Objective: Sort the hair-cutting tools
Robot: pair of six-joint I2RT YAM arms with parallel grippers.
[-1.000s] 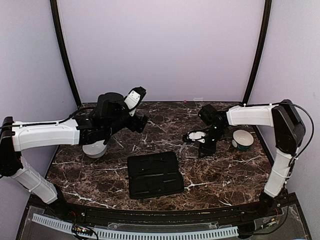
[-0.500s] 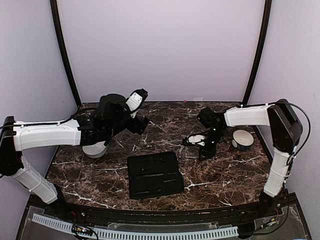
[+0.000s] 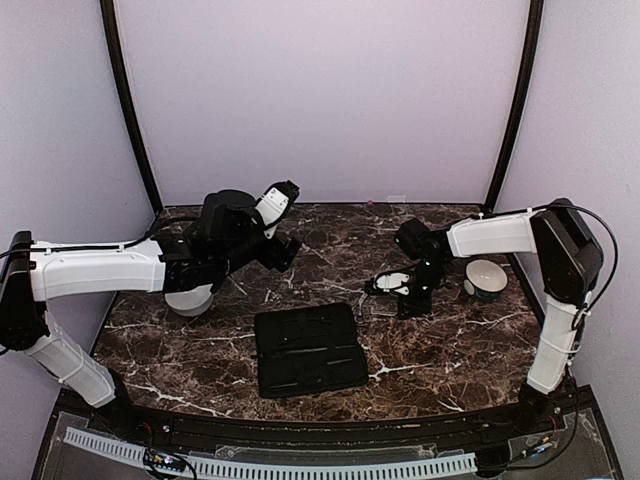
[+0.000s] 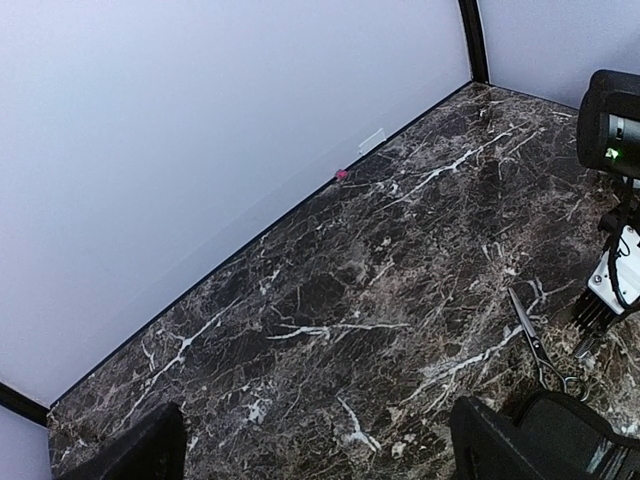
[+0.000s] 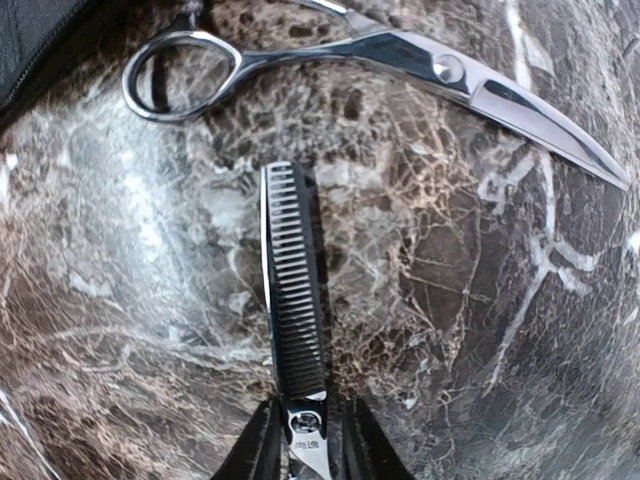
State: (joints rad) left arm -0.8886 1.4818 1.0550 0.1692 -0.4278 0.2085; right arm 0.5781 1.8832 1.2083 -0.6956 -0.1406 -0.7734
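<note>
My right gripper [image 5: 305, 425] is closing on a pair of thinning scissors [image 5: 292, 300] just below the pivot screw. The dark toothed blade points away from the fingers, flat along the marble. Plain silver scissors [image 5: 380, 50] with a ring handle lie flat on the marble just past the blade tip. They also show in the left wrist view [image 4: 535, 340]. In the top view the right gripper [image 3: 408, 298] is low over the table, right of the black case [image 3: 308, 350]. My left gripper [image 3: 284, 250] is open and empty, raised above the back left of the table.
A white bowl [image 3: 485, 278] stands right of the right gripper. Another white bowl [image 3: 190, 298] sits under the left arm, partly hidden. A corner of the case [image 5: 40, 30] shows in the right wrist view. Lilac walls close the table at the back and sides.
The right gripper has shifted slightly and is now closing on the thinning scissors. The left arm has edged a little to the right, its gripper still open.
</note>
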